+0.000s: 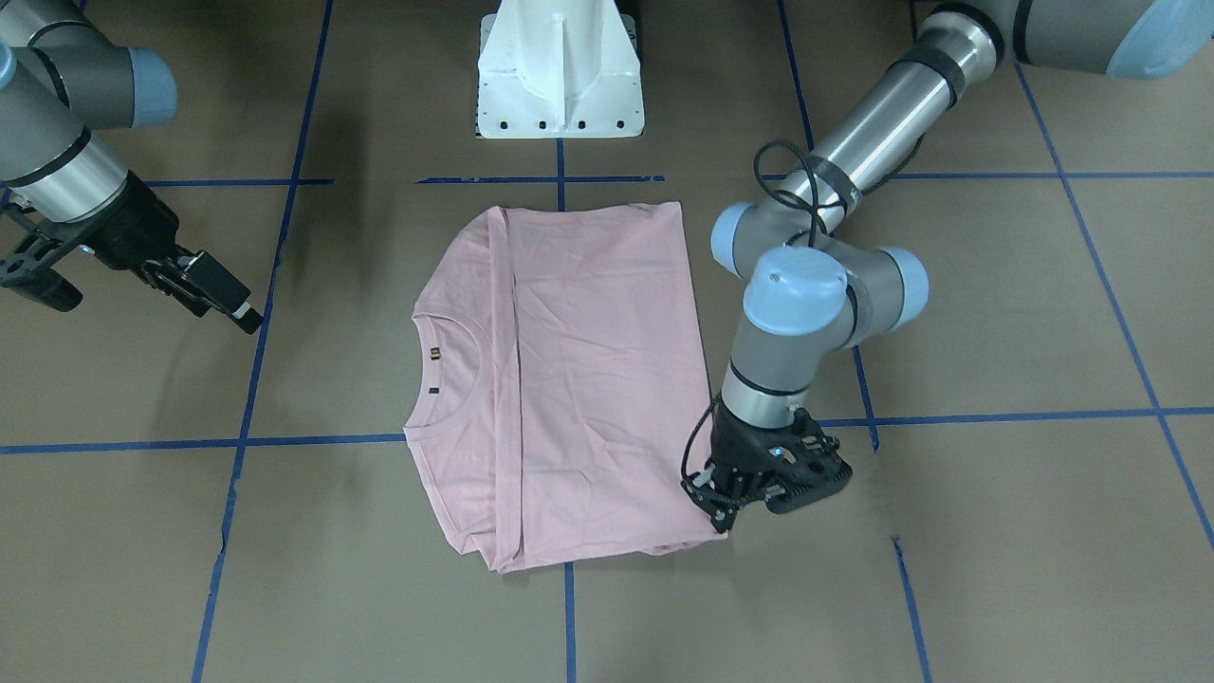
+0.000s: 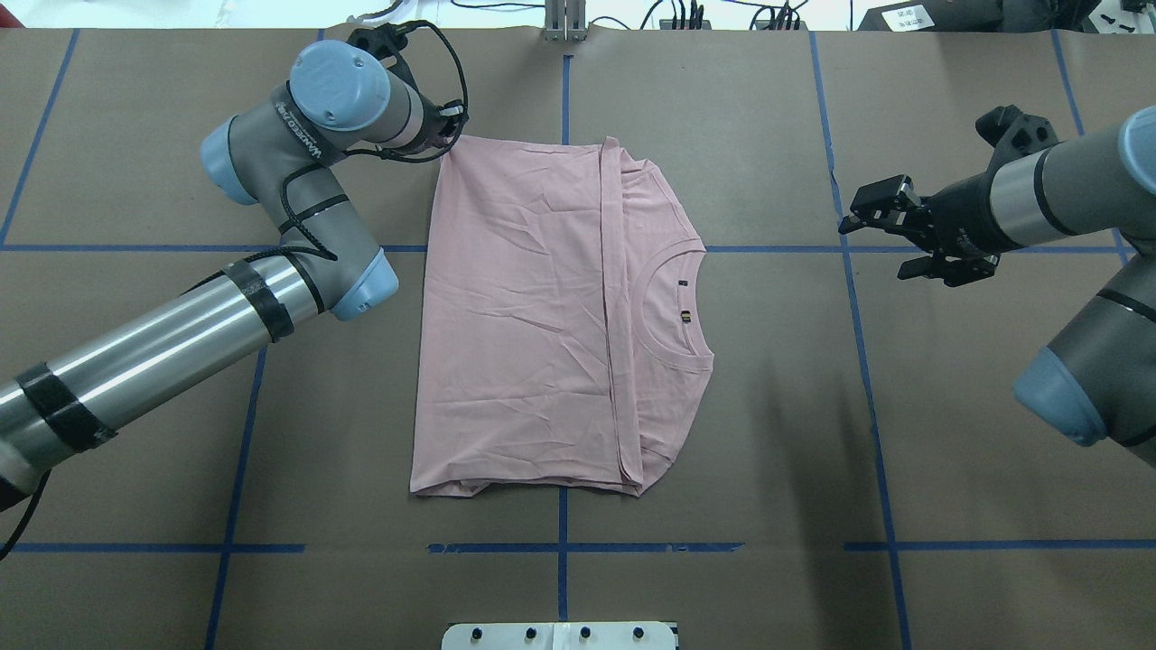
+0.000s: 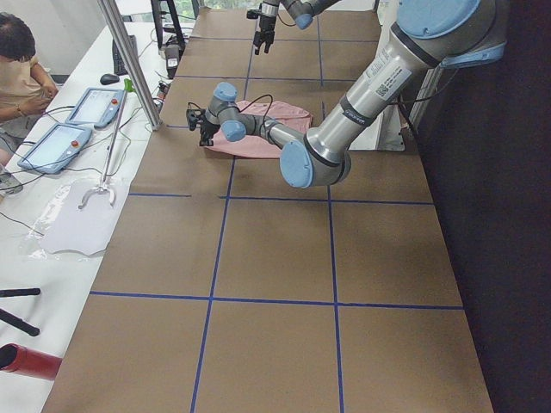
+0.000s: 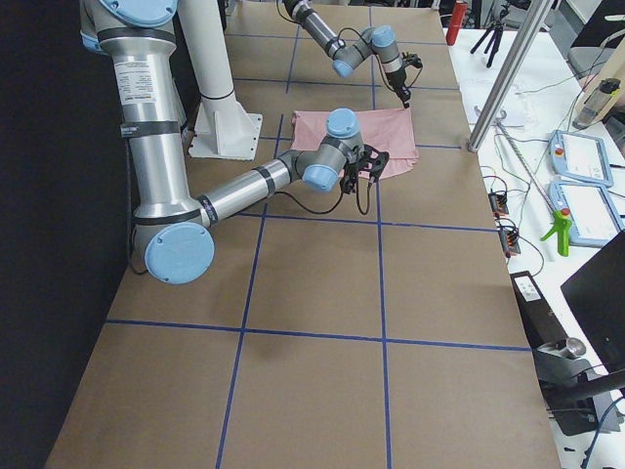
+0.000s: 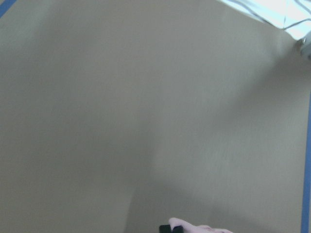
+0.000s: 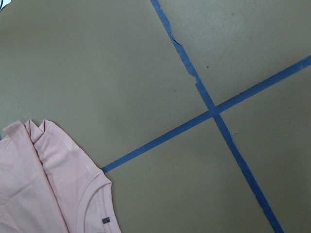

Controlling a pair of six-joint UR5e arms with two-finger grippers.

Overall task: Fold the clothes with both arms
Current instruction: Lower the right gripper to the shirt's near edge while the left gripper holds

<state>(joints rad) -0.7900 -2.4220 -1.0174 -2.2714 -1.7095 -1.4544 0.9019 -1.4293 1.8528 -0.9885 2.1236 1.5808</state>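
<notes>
Main risk: if the L gripper lifts or drags now, only one corner goes w/ it, since the R gripper is nowhere near the cloth. The T-shirt would prob. skew & its stacked layers slide apart. Also possible the pinch catches just the top layer, or nothing, bc it sits at the very tip of the corner. Shirt lies flat on the table, just out from the white pedestal base & roughly centred on it, hem half folded over to near the collar, collar on the base's R side. L gripper is down at the shirt's L-side corner farthest from the base, fingers close together & touching cloth; can't tell if fabric is actually btwn them. R gripper hangs well off to the base's R side, apart from the shirt, jaws look parted, holding nothing.
</notes>
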